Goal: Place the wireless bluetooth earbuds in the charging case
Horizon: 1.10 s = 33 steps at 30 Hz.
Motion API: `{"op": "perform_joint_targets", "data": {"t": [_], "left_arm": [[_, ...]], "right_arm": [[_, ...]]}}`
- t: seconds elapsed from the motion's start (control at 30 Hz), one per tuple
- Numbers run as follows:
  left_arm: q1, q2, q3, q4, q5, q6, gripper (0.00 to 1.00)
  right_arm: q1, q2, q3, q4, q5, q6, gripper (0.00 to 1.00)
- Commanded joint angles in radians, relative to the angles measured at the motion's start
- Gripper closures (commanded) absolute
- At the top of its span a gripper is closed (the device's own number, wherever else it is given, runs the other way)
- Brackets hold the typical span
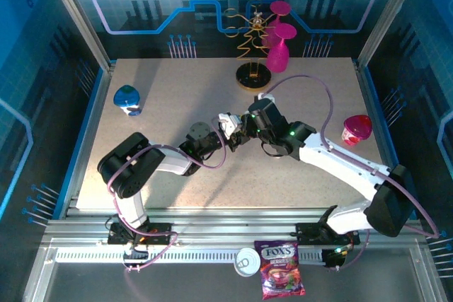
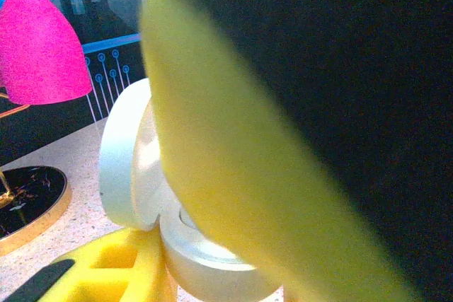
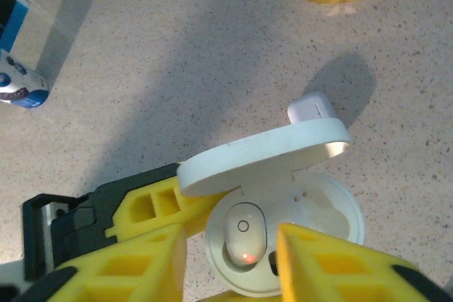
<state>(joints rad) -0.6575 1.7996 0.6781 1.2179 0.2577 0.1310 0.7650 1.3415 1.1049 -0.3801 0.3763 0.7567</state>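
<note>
Speckled table [image 1: 177, 83]: both arms meet near centre. Left gripper [image 2: 180, 249] pinches charging case [image 3: 315, 206] at base, a yellow finger on each side. Right gripper [image 3: 228, 263] hangs over open case, fingers partly open, gripping nothing. Case lid [image 3: 262, 150] flipped up. One earbud [image 3: 244, 235] seated in a case well, red light lit. Small white piece [image 3: 311, 109] on table just behind lid; cannot tell what it is.

One charging case [image 3: 269, 152], one earbud [image 3: 244, 237], one white lump [image 3: 311, 108], two pink glasses [image 1: 277, 56], one pink cup [image 1: 356, 129], one blue toy [image 1: 127, 99], one sweets bag [image 1: 282, 268], one tin [image 1: 248, 262], one wire stand [image 1: 253, 76].
</note>
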Motion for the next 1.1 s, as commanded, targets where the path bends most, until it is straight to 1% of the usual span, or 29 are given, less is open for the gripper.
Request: {"op": "perform_joint_targets", "data": {"t": [0.0,0.13,0.27,0.4,0.47,0.57,0.63,0.7,0.77,0.87,0.97,1.07], "left_arm": [[-0.007,-0.036,0.011,0.038,-0.007,0.005,0.8],[-0.002,-0.062,-0.011,0.019,-0.009,0.018,0.8],[0.004,-0.101,-0.055,0.004,-0.012,0.027,0.8],[0.007,-0.156,-0.106,-0.021,-0.011,0.031,0.8],[0.008,-0.19,-0.127,-0.04,-0.005,0.03,0.8],[0.007,-0.239,-0.149,-0.073,0.011,0.02,0.8],[0.007,-0.27,-0.159,-0.091,0.017,0.009,0.8],[0.006,-0.295,-0.164,-0.109,0.027,0.003,0.8],[0.003,-0.319,-0.166,-0.135,0.036,0.002,0.8],[-0.001,-0.349,-0.169,-0.17,0.042,0.009,0.8],[-0.005,-0.37,-0.172,-0.191,0.045,0.013,0.79],[-0.008,-0.391,-0.177,-0.204,0.042,0.021,0.79]], "right_arm": [[-0.001,-0.078,-0.024,0.034,-0.009,-0.018,0.55],[-0.039,-0.145,-0.077,0.047,-0.03,-0.031,0.5],[-0.093,-0.223,-0.145,0.036,-0.035,-0.05,0.48],[-0.192,-0.302,-0.244,0.019,-0.083,-0.075,0.46],[-0.25,-0.329,-0.306,0.023,-0.133,-0.093,0.46],[-0.355,-0.338,-0.389,0.037,-0.241,-0.091,0.45],[-0.42,-0.31,-0.438,0.058,-0.346,-0.085,0.45],[-0.452,-0.269,-0.459,0.067,-0.408,-0.092,0.45],[-0.457,-0.213,-0.464,0.076,-0.448,-0.115,0.45],[-0.458,-0.1,-0.435,0.08,-0.535,-0.193,0.45],[-0.445,0.022,-0.365,0.021,-0.559,-0.282,0.46],[-0.418,0.107,-0.296,-0.051,-0.483,-0.353,0.51]]}}
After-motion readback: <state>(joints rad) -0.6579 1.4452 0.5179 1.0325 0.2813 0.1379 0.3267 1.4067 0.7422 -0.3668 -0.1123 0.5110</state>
